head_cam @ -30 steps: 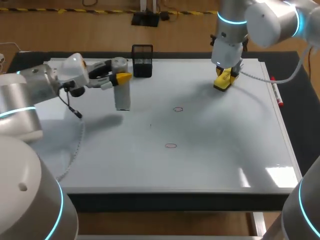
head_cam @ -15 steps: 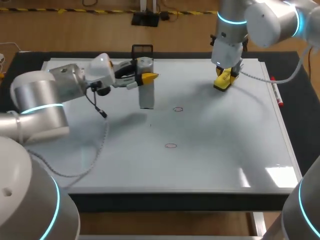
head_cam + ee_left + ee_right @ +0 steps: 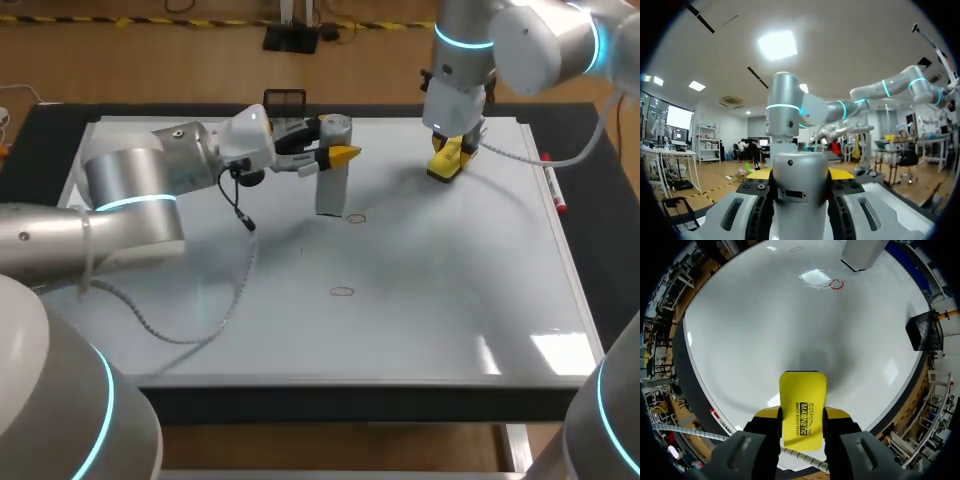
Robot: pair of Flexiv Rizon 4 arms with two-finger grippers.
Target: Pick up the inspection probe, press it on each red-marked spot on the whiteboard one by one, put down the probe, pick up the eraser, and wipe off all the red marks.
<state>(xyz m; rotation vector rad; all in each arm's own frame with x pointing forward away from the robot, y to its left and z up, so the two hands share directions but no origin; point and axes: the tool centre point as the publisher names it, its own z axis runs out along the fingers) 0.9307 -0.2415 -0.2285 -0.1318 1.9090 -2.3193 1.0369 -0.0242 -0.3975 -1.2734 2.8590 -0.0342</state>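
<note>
Left gripper: clamps grey cylindrical inspection probe upright; has swept across white whiteboard to just beside far red ring mark.
Right gripper: unmoved, clenched on yellow block eraser.
Meaning: first press looks imminent.

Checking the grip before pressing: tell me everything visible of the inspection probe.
The inspection probe is a grey cylinder, metal-looking, with a small rectangular slot in its side. It stands upright, gripped near its top by the left claw. Its lower end is beside the farther red mark on the whiteboard; contact cannot be told.
</note>
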